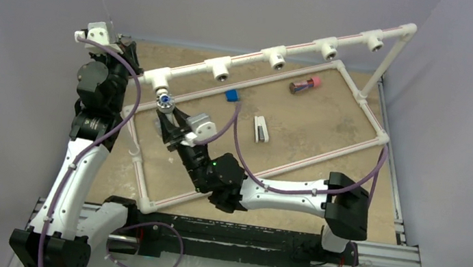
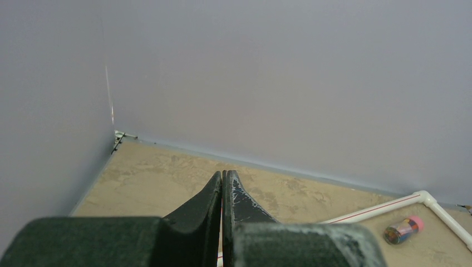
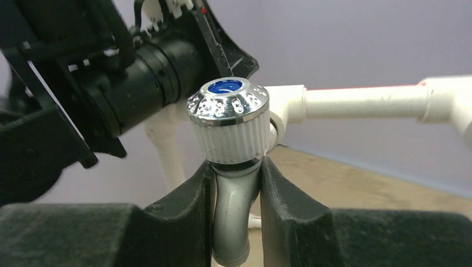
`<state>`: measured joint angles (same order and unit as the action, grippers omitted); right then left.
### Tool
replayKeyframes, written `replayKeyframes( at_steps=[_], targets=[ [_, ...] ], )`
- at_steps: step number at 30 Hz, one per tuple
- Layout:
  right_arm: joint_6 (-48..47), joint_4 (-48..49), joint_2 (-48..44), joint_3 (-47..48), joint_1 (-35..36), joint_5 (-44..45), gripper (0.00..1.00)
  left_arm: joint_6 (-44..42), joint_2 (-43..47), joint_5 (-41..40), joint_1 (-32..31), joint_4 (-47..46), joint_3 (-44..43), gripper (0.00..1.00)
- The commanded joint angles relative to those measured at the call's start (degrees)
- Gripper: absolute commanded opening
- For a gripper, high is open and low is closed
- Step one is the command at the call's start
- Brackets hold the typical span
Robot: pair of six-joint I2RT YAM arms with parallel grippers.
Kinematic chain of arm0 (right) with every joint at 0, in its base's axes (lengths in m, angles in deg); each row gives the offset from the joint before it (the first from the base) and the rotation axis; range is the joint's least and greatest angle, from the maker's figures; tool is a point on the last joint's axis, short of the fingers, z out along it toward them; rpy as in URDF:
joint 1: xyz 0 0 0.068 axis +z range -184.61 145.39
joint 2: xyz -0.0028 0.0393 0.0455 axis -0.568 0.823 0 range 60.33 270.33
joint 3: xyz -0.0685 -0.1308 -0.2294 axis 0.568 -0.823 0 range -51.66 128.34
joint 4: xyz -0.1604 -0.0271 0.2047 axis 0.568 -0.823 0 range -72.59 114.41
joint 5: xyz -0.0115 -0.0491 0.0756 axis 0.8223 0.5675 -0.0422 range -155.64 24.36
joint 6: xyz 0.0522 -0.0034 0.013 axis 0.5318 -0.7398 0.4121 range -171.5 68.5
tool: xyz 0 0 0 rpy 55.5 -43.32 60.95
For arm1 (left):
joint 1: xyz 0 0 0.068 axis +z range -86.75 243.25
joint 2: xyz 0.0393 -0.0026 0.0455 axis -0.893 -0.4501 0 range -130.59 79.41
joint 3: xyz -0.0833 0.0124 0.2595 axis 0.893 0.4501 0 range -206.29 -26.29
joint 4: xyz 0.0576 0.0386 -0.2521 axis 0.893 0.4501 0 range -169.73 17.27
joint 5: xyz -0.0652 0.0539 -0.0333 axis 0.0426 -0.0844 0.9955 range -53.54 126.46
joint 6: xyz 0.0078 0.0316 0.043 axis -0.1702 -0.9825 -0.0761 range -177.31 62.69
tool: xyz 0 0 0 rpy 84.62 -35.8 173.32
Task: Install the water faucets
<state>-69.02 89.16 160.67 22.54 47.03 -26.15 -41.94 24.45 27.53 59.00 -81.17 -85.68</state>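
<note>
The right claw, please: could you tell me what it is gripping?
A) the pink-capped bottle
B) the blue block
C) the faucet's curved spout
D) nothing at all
C: the right wrist view shows the right claw closed on the grey spout of the faucet, below its ribbed knob.

Both arms had white link shells and black joint housings. A purple cable [image 1: 133,71] ran along the left arm [image 1: 73,174], tied on with small clips. A like cable [image 1: 244,157] looped off the right arm [image 1: 288,194]. Each wrist bore a pale camera block [image 1: 200,124]. A green light [image 1: 214,166] glowed on the right arm's black joint. The left gripper [image 2: 222,177] had black, wedge-shaped fingers [image 2: 240,201], one scuffed grey. The right gripper [image 3: 235,167] had thick matte black fingers [image 3: 289,214].
</note>
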Motion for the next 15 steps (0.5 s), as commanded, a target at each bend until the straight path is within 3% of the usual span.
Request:
replayKeyframes(
  at_steps=[1,12,15],
  targets=[
    [30.4,12.6,-0.1,-4.8,-0.4,-5.2,0.0,0.8,-2.0,5.1,-1.0,15.9,4.3,0.0],
    [65.0,13.3,2.9,-2.5,-1.8,-6.4,0.0,0.9,-2.0,5.4,-1.0,15.9,4.4,0.0],
    [68.5,13.7,2.9,-2.1,-2.1,-8.1,0.09,0.9,-2.0,5.4,-1.0,15.8,4.4,0.0]
  ],
)
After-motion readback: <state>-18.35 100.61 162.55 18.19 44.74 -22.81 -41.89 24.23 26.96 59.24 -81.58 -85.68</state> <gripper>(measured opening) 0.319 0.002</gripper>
